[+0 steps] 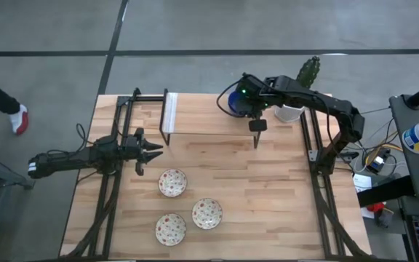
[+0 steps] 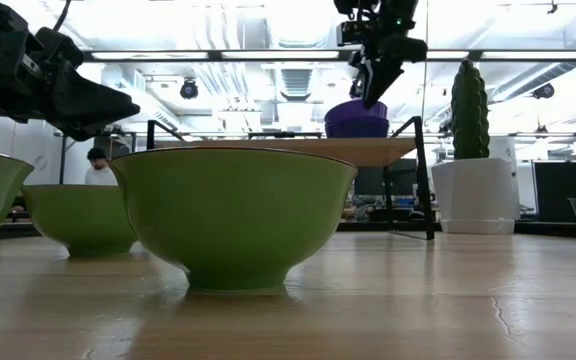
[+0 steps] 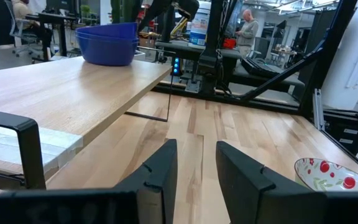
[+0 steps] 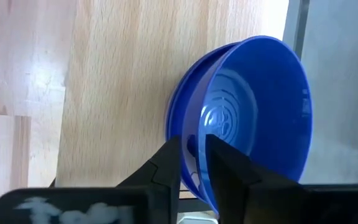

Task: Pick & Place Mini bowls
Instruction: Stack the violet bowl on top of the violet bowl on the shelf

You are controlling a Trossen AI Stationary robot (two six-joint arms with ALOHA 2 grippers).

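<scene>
**While the blue bowls are stacked on the shelf, three speckled bowls are left on the table**

As can be seen in the high view, the right gripper is held over the blue bowls near the top middle of the frame. The blue bowls are stacked one inside another at the far end of a raised wooden shelf. Two are seen in the stack. In the right wrist view, the two dark fingers are seen close together, with only a thin gap, right at the rim of the top blue bowl. Whether the rim is pinched between them cannot be told.

The three speckled bowls are found on the table in the lower middle of the high view, near each other but apart. The left gripper is held at the left of that frame, above the table and near the closest speckled bowl. Its fingers are parted and nothing is held.

It is judged that a blue bowl is being set down or let go, so the blue part looks nearly done. Next, a speckled bowl would likely be picked up. For that, a gripper must be lowered onto a thin rim and closed gently. A cactus pot stands just beside the right arm and should be kept clear of.
</scene>
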